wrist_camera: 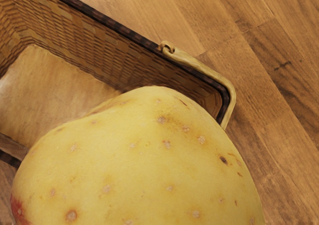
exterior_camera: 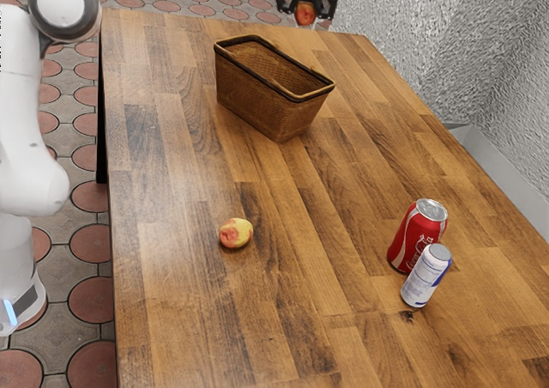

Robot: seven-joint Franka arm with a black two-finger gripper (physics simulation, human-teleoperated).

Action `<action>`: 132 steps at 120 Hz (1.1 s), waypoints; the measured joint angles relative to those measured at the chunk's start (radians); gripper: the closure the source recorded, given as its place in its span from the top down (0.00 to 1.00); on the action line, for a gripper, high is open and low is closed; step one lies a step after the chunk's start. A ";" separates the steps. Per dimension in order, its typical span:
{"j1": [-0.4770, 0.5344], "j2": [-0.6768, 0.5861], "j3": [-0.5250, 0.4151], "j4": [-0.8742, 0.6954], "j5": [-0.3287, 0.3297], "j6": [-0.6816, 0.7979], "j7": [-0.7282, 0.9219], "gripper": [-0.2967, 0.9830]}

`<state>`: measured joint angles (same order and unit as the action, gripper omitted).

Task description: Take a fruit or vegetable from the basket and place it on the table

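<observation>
My gripper (exterior_camera: 305,15) is at the top of the exterior view, up beyond the wicker basket (exterior_camera: 273,118), with its fingers on both sides of a red-and-yellow fruit (exterior_camera: 304,11). It is shut on that fruit. Seen from my hand, the held fruit (wrist_camera: 144,160) is large, yellow and speckled, with a red patch at one side. Behind it are the basket's woven wall (wrist_camera: 114,48) and part of its bare floor; the fruit hides the rest. A second red-and-yellow fruit (exterior_camera: 235,233) lies on the wooden table (exterior_camera: 189,319).
A red soda can (exterior_camera: 415,238) and a smaller white-and-blue can (exterior_camera: 425,276) stand close together toward the exterior view's right. The basket's pale handle (wrist_camera: 209,75) lies along its rim. A rough grey wall (exterior_camera: 455,45) rises beyond the table's edge.
</observation>
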<state>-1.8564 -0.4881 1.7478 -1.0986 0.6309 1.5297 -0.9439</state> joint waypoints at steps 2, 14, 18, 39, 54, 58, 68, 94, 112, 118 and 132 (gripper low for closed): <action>-0.010 0.001 0.009 -0.005 -0.005 0.004 0.003 0.36; -0.122 -0.016 0.128 -0.034 -0.050 0.032 0.023 0.36; -0.168 -0.032 0.169 -0.038 -0.060 0.039 0.029 0.35; -0.315 -0.110 0.265 -0.041 -0.075 0.083 0.054 0.34; -0.370 -0.149 0.295 -0.041 -0.074 0.118 0.068 0.34; -0.380 -0.155 0.301 -0.041 -0.073 0.124 0.071 0.34; -0.408 -0.176 0.310 -0.041 -0.062 0.137 0.078 0.34; -0.486 -0.226 0.315 -0.042 0.027 0.175 0.095 0.49; -0.483 -0.229 0.315 -0.041 0.053 0.188 0.108 0.67; -0.476 -0.225 0.313 -0.040 0.060 0.190 0.115 0.70; -0.435 -0.222 0.305 -0.022 0.067 0.191 0.145 0.74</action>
<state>-2.2913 -0.7098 2.0525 -1.1202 0.6980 1.7206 -0.7984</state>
